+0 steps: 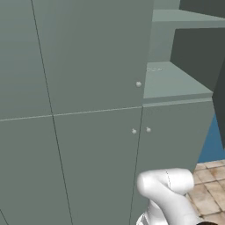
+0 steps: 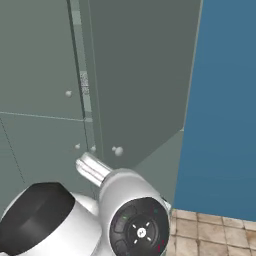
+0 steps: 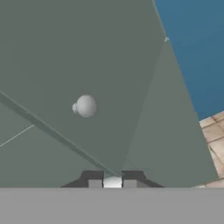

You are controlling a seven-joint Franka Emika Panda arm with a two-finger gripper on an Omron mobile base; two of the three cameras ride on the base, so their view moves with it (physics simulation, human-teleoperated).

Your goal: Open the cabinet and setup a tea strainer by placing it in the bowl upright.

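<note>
1. Cabinet [image 1: 88, 57] fronts of plain grey-green take up most of the left base view, split by thin seams into tall upper doors and lower doors.
2. Small round silver knobs sit near the seams: one upper knob [image 1: 138, 84] on the upper door and a pair of lower knobs [image 1: 148, 129] just beside each other below it.
3. To the right of the upper door, a matching grey-green shelf [image 1: 176, 85] lies exposed, with a dark door panel [image 1: 197, 52] swung out beyond it.
4. In the right base view, the open door [image 2: 145, 70] stands angled away from the cabinet face, its knob [image 2: 118, 150] low on the panel.
5. White arm [image 1: 169, 193] rises from the lower right of the left base view; in the right base view its wrist [image 2: 135, 220] sits low, reaching toward the bottom edge of the open door.
6. Hand view: the gripper [image 3: 112, 183] sits at the bottom, its dark fingers [image 3: 95, 183] pressed close together on a small pale bit between them; I cannot tell what that bit is.
7. A round knob [image 3: 85, 106] shows on the door panel above the fingers, apart from them.
8. Blue wall [image 2: 225, 100] and tan floor tiles [image 1: 211, 184] show to the right of the cabinet.
</note>
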